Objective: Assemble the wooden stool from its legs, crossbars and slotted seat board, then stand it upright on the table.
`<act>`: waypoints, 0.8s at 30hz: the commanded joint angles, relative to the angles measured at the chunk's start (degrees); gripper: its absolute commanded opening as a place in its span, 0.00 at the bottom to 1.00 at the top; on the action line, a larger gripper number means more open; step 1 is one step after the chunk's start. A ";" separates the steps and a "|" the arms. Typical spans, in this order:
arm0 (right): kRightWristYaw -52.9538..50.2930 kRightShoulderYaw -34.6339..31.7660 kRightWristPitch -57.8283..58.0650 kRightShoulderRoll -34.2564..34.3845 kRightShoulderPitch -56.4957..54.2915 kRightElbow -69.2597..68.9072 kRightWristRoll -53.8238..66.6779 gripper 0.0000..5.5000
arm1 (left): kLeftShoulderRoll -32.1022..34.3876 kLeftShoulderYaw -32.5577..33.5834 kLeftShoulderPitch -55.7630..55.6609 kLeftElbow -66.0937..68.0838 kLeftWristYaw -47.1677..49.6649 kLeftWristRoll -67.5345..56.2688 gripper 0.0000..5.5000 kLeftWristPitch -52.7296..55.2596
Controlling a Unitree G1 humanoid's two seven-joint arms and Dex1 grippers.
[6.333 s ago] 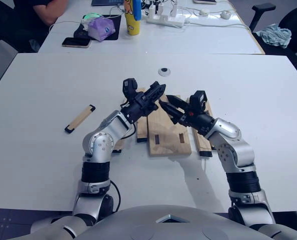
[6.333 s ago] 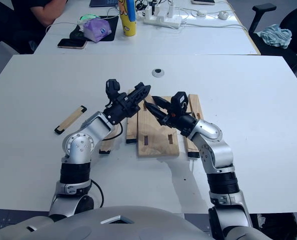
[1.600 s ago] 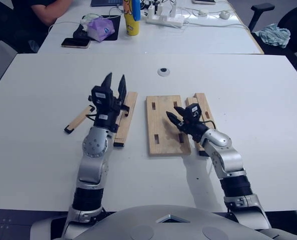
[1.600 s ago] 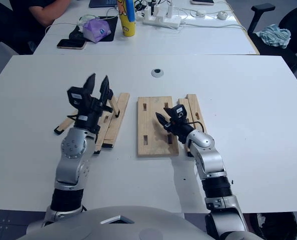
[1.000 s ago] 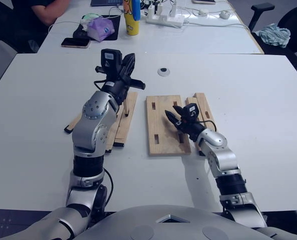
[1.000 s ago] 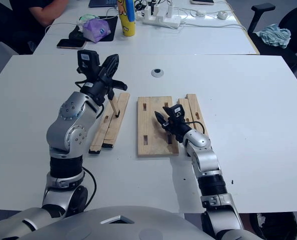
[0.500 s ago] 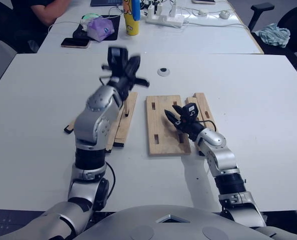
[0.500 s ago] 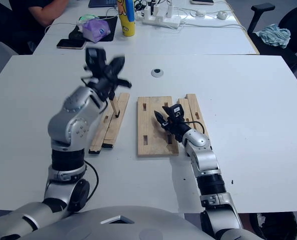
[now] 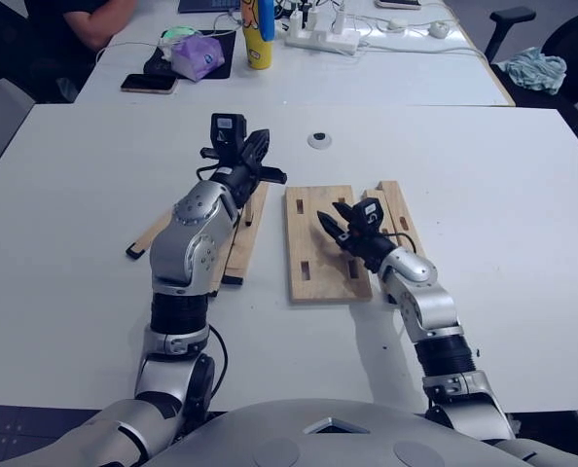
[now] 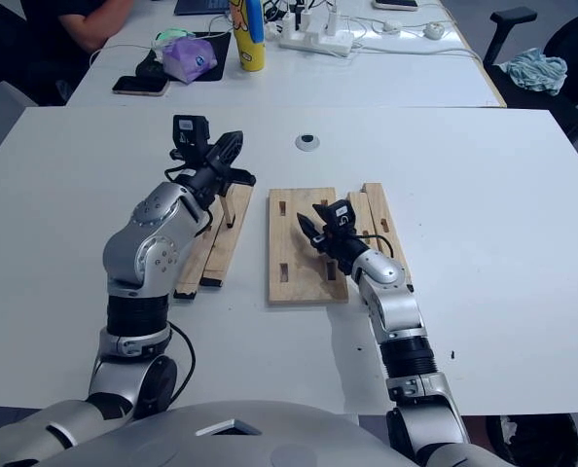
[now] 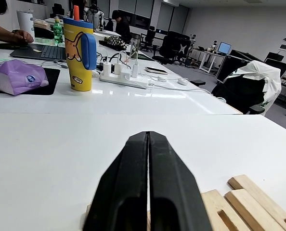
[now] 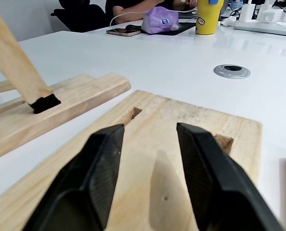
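Holding nothing in the left gripper (image 11: pixel 148 139), fingers pressed shut above a wooden leg (leg tilted, not upright), black foot down and touching the flat wooden pieces (image 12: pixel 80 94) lying just left of the seat board (image 9: pixel 308 238). Poised low over that slotted board with the right gripper (image 12: pixel 149 130), fingers spread apart, nothing between them. Just right of the board, two further pieces (image 9: pixel 394 199), flat on the white table (image 9: pixel 484 175).

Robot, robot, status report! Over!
Left gripper shut and empty above pale wooden leg, tilted, black tip on the flat planks. Right gripper open above slotted wooden seat board. Nothing in the way.
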 commanded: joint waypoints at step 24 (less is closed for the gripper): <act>-0.77 0.30 -1.35 0.67 -0.56 1.29 -0.98 0.37 | 4.14 1.28 -0.86 8.15 -1.01 0.81 0.00 2.01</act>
